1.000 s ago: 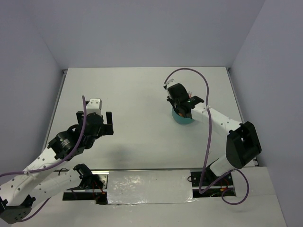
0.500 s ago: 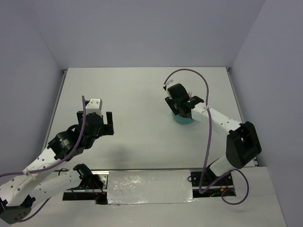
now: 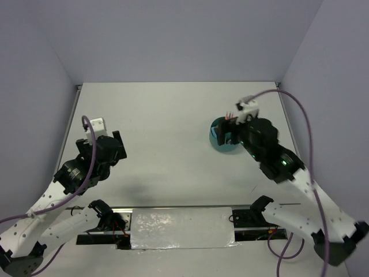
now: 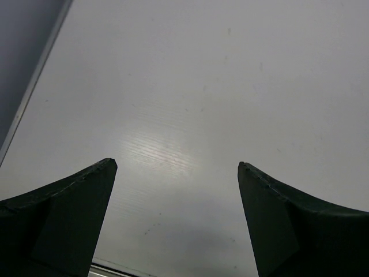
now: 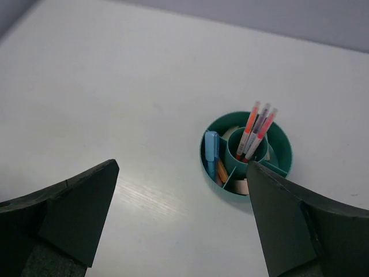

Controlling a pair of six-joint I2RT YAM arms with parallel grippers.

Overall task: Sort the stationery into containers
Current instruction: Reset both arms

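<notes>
Scanning from the near edge outward.

L arm: left gripper (image 4: 176,164) hangs over bare table (image 4: 190,86). Jaws are wide apart w/ nothing btwn them. It is well apart from the work, and its wrist view shows no stationery.

R arm: right gripper (image 5: 181,167) also has its jaws fully apart and empty. It looks down on the teal cup (image 5: 283,144) from the near side. In the top view the gripper partly overlaps the cup's right side, so contact can't be judged there. The wrist view shows clear table btwn the left fingertip and the cup, but the right fingertip overlaps the cup in the image.

Cup contents:
- Three pens (image 5: 253,130) lean in the centre tube, tips well above the rim.
- Blue piece (image 5: 211,151) stands in the left outer compartment.
- Orange piece (image 5: 222,171) is just beside it; can't tell if it shares that compartment.
- Pale block (image 5: 242,186) is in the near compartment.
- Sth whitish is in the far compartment, too small to name.

Beyond the cup the table runs to the far wall w/ no loose items visible.

Judgement: sorting looks done or v. nearly. The step in hand is prob. getting the R arm clear of the cup.
- Raise before pulling back.
- Keep the jaws apart and off the pen tips, which are the tall hazard.
- Avoid nudging the cup; it prob. slides or tips easily.
- Check the spots hidden under both arms before calling it complete.
</notes>
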